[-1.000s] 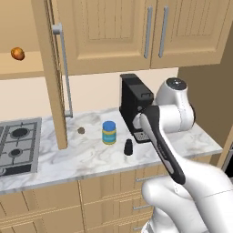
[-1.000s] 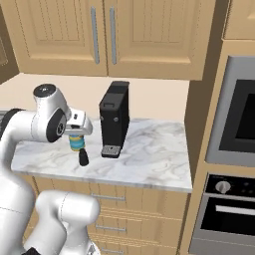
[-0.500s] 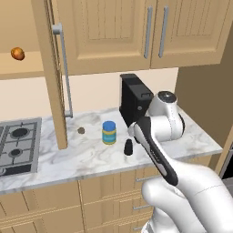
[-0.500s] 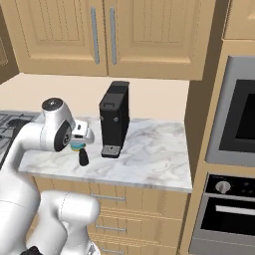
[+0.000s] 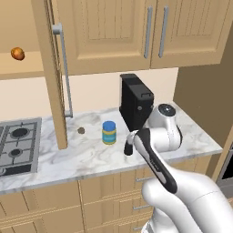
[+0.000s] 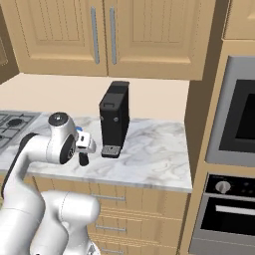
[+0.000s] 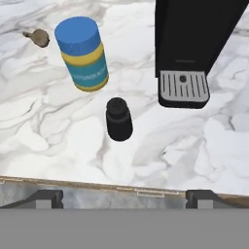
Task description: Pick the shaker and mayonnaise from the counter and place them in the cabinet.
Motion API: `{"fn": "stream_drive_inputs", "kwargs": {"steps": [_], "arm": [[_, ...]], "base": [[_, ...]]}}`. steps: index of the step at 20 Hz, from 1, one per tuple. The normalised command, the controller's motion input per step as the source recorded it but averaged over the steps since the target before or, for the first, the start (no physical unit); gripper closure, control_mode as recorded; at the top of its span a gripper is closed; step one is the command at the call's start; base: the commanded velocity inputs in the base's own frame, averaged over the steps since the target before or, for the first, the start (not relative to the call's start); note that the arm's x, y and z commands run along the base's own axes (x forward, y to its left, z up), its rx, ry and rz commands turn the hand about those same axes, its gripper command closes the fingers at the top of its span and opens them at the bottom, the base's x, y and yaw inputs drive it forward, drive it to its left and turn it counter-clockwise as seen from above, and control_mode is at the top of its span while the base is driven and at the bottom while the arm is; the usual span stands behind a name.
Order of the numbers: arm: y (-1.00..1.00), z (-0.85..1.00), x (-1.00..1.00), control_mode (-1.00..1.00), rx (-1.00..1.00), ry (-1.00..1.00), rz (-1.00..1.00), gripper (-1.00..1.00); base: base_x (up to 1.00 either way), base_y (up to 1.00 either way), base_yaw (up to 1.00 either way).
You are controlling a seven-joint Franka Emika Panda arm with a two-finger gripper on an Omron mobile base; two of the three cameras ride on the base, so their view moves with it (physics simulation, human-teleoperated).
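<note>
The pincer (image 7: 124, 195) is held released above the white marbled desk (image 7: 53, 136), nothing gripped; in the hand view the small black cylindrical shaker (image 7: 118, 118) is seen centred, upright; the squat blue-lidded mayonnaise jar (image 7: 83, 54) stands near at eleven o'clock; the black coffee machine (image 7: 192, 46) at one o'clock.
</note>
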Motion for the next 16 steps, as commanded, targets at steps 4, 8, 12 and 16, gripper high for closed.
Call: {"fn": "stream_drive_inputs", "kwargs": {"steps": [4, 8, 12, 16], "arm": [[0.1, -0.07, 0.32, -1.0, 0.0, 0.01, -0.01, -1.0], [0.07, 0.0, 0.47, -1.0, 0.0, 0.09, 0.0, -1.0], [0.13, 0.0, 0.49, -1.0, 0.0, 0.12, 0.0, -1.0], [0.12, -0.06, 0.42, -1.0, -0.01, 0.09, 0.0, -1.0]], "base": [[0.0, 0.0, 0.0], [0.0, 0.0, 0.0], [0.0, 0.0, 0.0], [0.0, 0.0, 0.0]]}}
